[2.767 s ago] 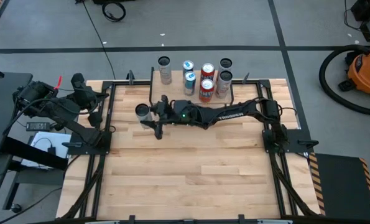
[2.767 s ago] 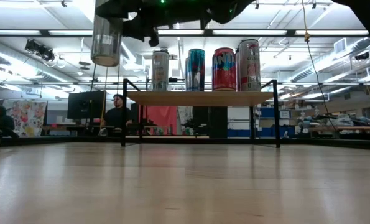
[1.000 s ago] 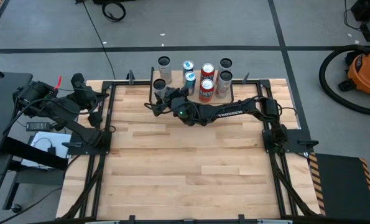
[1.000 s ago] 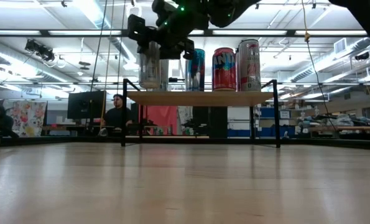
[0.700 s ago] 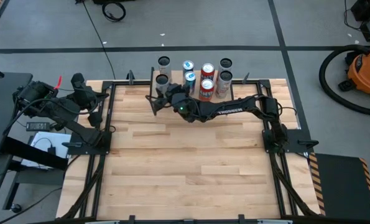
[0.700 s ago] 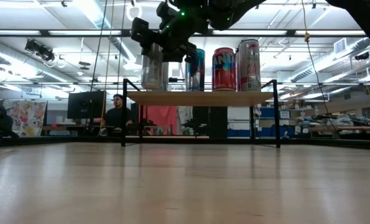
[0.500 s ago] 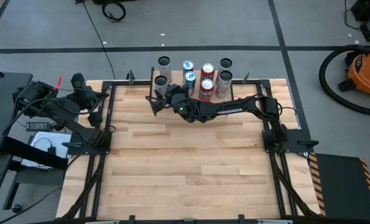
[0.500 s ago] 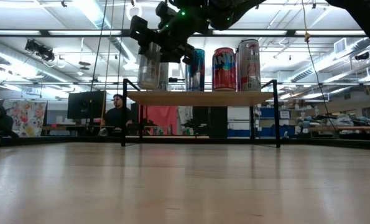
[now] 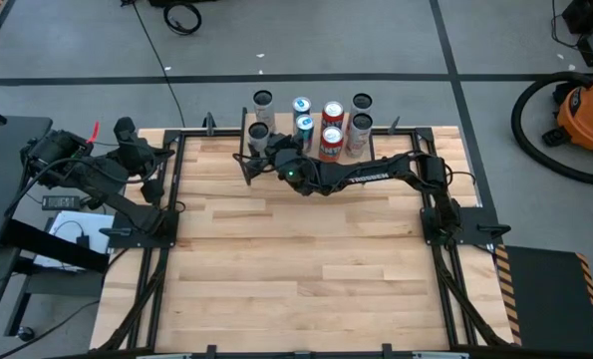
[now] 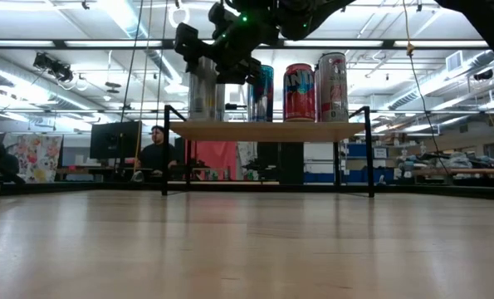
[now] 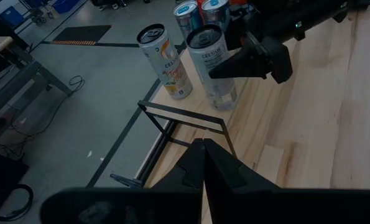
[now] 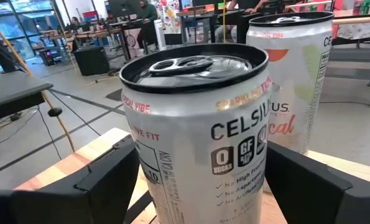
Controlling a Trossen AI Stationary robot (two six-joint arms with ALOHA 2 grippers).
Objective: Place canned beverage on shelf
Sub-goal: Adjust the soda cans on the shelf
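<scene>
Light-wood shelf (image 9: 376, 152) at table's (image 9: 296, 289) far edge holds 8 cans — 4 in back row, 4 in front; the silver can (image 9: 257, 134) stands upright at the shelf's left-front corner; right gripper (image 9: 259, 150) straddles it, fingers (image 12: 97, 180) spread, gaps each side — released; left gripper (image 11: 203, 163) clenched, parked off table's left edge; near half of tabletop bare.

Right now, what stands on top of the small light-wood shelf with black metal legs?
Eight tall cans stand upright on the shelf. The silver-white can sits between the right gripper's spread fingers. The arm covers part of the board and the cans' bases.
</scene>
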